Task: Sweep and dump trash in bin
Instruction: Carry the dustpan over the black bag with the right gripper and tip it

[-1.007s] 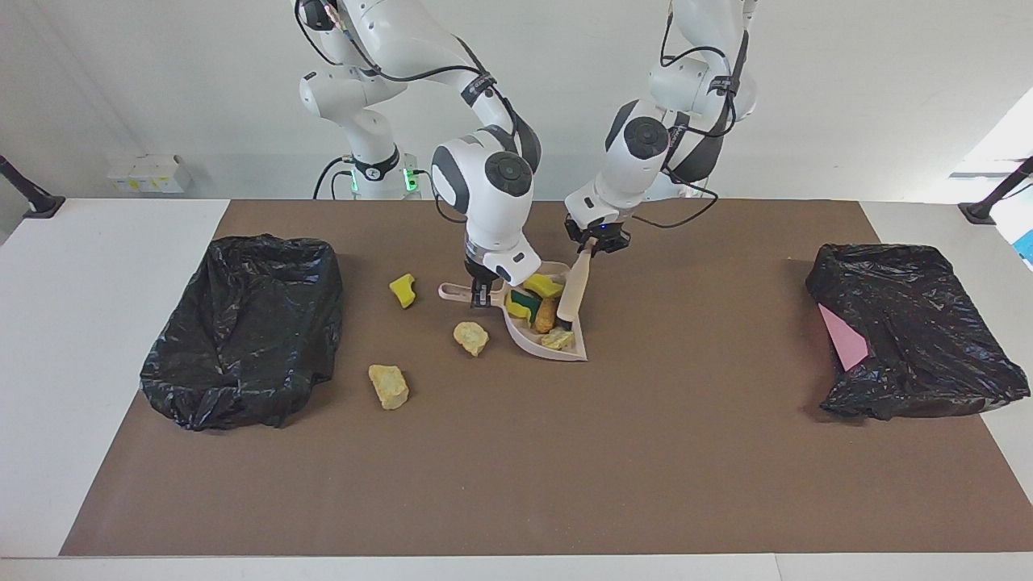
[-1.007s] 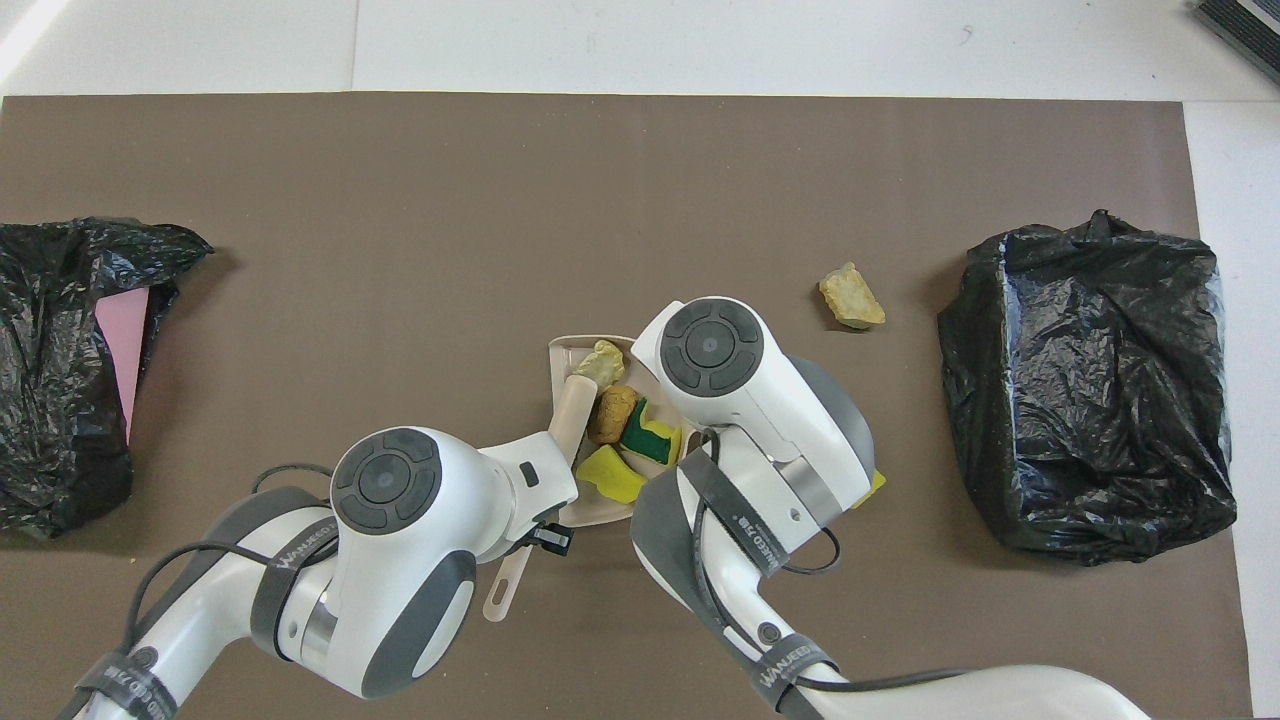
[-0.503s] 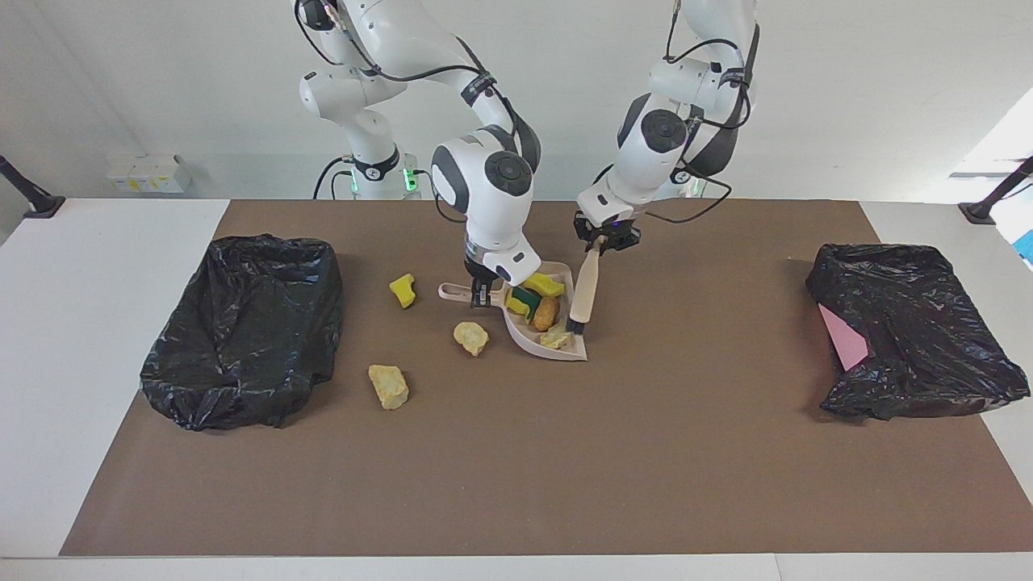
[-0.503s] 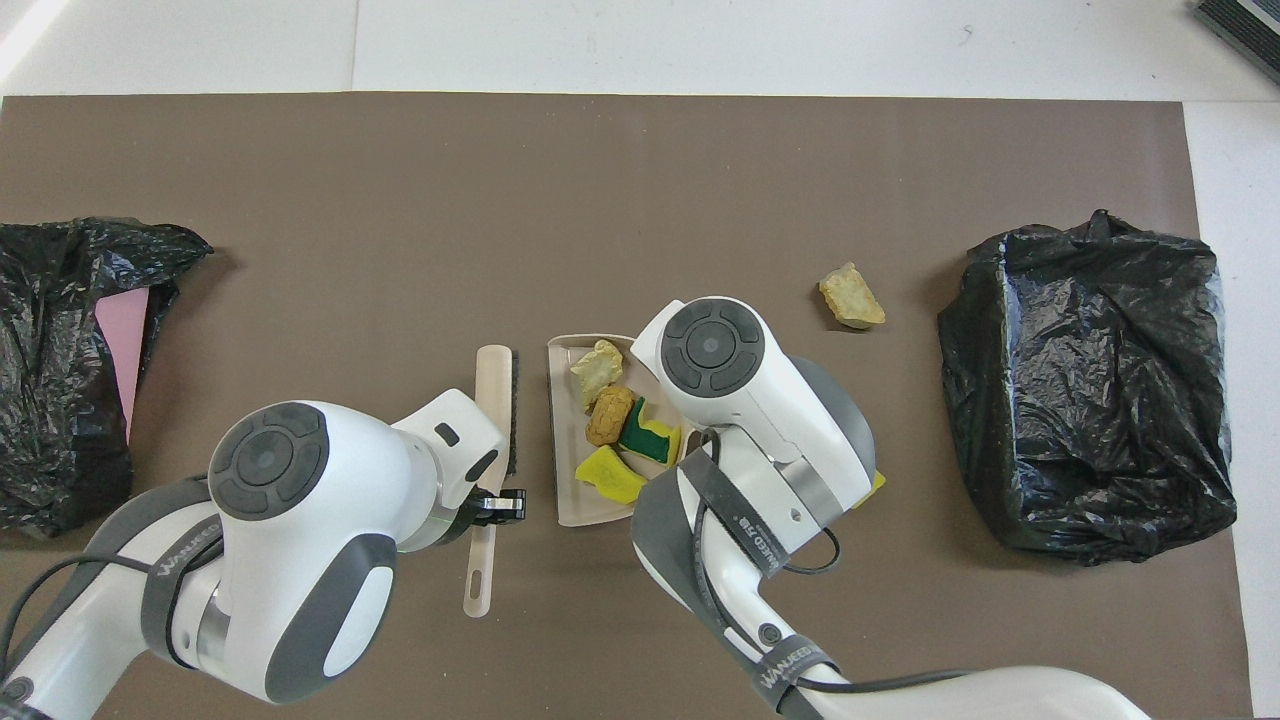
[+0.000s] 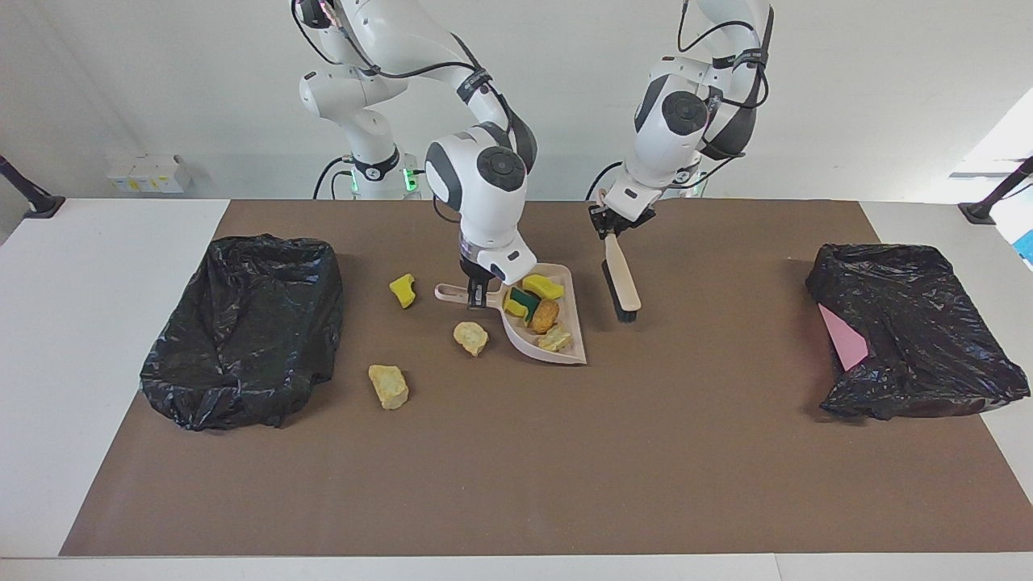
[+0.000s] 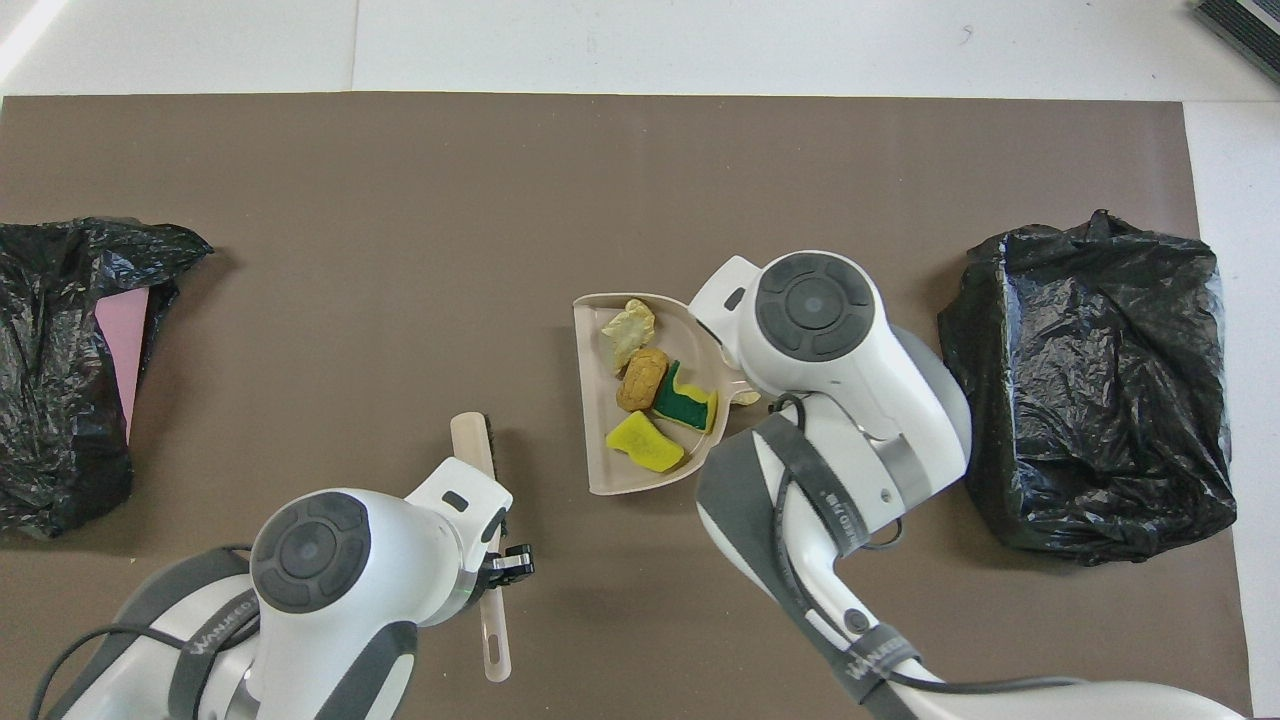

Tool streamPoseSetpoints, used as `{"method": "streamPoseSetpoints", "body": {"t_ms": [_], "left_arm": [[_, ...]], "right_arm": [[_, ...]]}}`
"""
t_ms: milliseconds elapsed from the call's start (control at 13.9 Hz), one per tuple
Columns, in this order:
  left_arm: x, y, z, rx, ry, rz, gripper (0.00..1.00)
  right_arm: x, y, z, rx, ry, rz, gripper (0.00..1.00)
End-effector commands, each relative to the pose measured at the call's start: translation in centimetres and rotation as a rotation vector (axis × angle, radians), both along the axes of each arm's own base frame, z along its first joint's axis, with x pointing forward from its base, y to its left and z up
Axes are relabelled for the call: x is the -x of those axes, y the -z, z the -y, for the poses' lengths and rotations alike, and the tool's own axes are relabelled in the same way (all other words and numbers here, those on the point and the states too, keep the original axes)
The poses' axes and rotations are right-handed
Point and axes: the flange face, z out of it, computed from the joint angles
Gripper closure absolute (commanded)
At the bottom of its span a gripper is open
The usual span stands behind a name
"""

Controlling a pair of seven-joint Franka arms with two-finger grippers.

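the left gripper [image 5: 611, 230] is clamped on the handle of the brush [image 5: 621, 284], which hangs tilted with its black bristles just above the brown mat [image 5: 516, 452], toward the left arm's end from the dustpan [image 5: 562, 349]. the right gripper [image 5: 478, 292] is closed on the dustpan's handle, and the pan looks slightly raised over the middle of the mat.

four pieces of the trash lie in the pan: a yellow sponge chunk [image 6: 645, 442] nearest the robots, then a yellow-green sponge chunk [image 6: 686, 398] and a tan-brown oval [image 6: 641, 379], with a pale crumbly lump [image 6: 630, 324] nearest the pan's open lip. three more sit on the mat toward the right arm's end: a small yellow chunk [image 5: 403, 290] beside the pan's handle, a pale lump [image 5: 470, 337] just beside the pan, and another pale lump [image 5: 389, 386] farther from the robots, near the black bag-lined bin [image 5: 242, 331] at the right arm's end. a second black bag [image 5: 912, 331], with something pink showing, lies at the left arm's end.
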Motion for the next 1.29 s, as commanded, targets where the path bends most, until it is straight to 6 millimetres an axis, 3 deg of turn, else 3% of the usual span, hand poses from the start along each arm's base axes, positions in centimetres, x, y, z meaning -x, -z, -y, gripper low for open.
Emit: {"method": "streamPoseSetpoints", "body": {"t_ms": [0,216,432,575,719,935,1223], "left_arm": [[4.1,1.4,2.1,-0.003,0.002,0.031,1.0],[8.1,3.8,4.8,0.019,0.004,0.088,1.0],[9.3,5.2,5.5,0.027,0.024,0.105,1.0],[8.6,5.4,5.6,0.02,0.014,0.093,0.0],[7.3,5.0,5.4,0.021,0.006,0.087,0.0],[2.2,4.3,4.3,0.027,-0.062,0.102,0.0],[-6.5,3.5,1.4,0.018,-0.028,0.171,0.0]], "right_arm": [[-0.4,-3.8,6.7,-0.046,-0.033,-0.031,1.0],[-0.8,-7.0,14.6,-0.06,-0.028,-0.03,1.0],[-1.0,-8.3,22.9,-0.063,-0.035,-0.035,1.0],[-0.8,-8.3,29.3,-0.068,-0.037,-0.044,1.0],[-0.3,-8.4,34.6,-0.062,-0.054,-0.033,1.0],[0.4,-8.7,40.9,0.007,-0.054,0.01,1.0],[0.6,-8.8,43.8,0.23,-0.123,0.007,1.0]]}}
